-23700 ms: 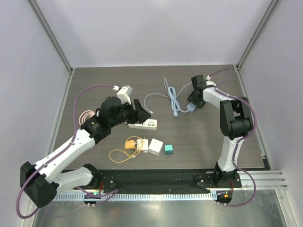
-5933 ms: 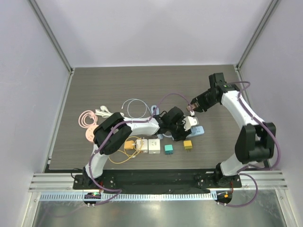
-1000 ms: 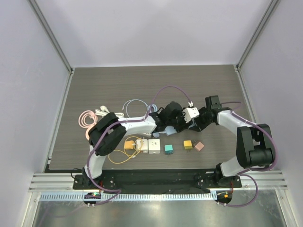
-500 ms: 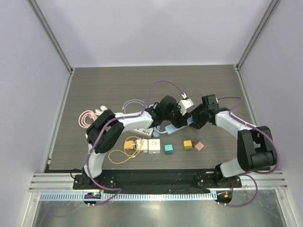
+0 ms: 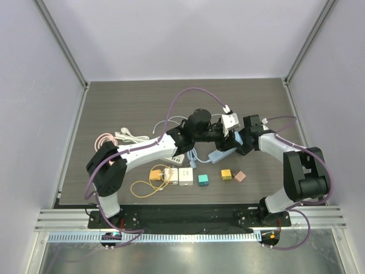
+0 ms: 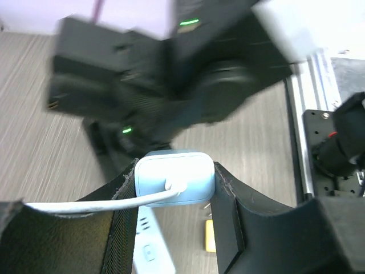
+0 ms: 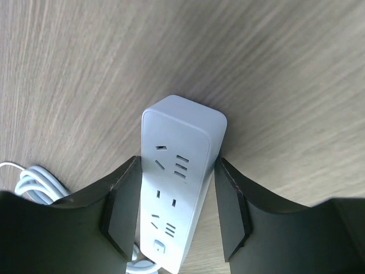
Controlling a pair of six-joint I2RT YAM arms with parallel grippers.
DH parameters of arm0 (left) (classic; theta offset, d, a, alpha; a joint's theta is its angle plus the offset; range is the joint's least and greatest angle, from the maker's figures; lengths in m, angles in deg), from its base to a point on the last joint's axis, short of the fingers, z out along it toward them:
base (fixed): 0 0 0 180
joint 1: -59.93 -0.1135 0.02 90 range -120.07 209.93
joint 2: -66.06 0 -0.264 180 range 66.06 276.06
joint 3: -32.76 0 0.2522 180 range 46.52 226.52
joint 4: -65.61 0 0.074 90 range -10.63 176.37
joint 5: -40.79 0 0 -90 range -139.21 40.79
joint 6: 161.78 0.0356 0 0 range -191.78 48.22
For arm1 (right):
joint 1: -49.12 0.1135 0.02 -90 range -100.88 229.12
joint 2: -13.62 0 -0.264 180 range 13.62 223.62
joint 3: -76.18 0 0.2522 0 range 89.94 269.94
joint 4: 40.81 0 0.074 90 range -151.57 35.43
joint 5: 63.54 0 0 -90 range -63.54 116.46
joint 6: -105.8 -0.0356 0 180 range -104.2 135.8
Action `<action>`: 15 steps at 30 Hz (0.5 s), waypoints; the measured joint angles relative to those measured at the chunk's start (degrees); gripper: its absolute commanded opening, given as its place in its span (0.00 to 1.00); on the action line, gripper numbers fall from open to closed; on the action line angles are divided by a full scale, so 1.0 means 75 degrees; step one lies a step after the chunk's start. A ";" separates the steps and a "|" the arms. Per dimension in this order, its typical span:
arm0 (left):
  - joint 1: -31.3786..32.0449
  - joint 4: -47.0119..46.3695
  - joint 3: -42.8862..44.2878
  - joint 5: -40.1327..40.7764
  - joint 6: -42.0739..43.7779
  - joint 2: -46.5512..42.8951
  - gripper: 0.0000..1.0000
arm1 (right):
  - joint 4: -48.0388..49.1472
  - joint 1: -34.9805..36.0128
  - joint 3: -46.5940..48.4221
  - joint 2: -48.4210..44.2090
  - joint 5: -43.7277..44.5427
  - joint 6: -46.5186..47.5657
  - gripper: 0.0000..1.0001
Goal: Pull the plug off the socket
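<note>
In the left wrist view my left gripper [image 6: 174,188] is shut on a pale blue plug [image 6: 174,171] with a white cable. The plug hangs above the table with its metal prongs bare, free of the socket. The socket is a pale blue power strip [image 7: 183,137] lying flat on the wood table. My right gripper [image 7: 177,194] is shut on it across its width, near its end, and its outlets are empty. From the top view the left gripper [image 5: 221,135] and right gripper [image 5: 239,145] meet just above the strip [image 5: 221,153]; the plug is hidden there.
Yellow [image 5: 226,174], pink [image 5: 240,176] and teal [image 5: 203,180] cubes lie in front of the strip. Two white adapters [image 5: 178,175] and an orange plug with yellow cable [image 5: 155,174] sit further left. A white strip [image 5: 175,158], white cables [image 5: 130,136] and a pink coil [image 5: 103,141] lie at left.
The left arm has swung to the right and its gripper has moved level with the plug. The right gripper stays on the strip.
</note>
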 measured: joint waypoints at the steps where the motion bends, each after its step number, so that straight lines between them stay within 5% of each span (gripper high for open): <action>1: 0.0090 0.0035 -0.0017 0.0015 0.0093 -0.0079 0.00 | -0.0044 -0.0003 0.0117 0.0099 -0.0003 0.0015 0.01; 15: -0.0157 0.3258 0.0332 -0.0997 0.0831 -0.0997 0.00 | -0.0117 -0.1810 0.2436 0.1944 -0.0251 0.0597 0.01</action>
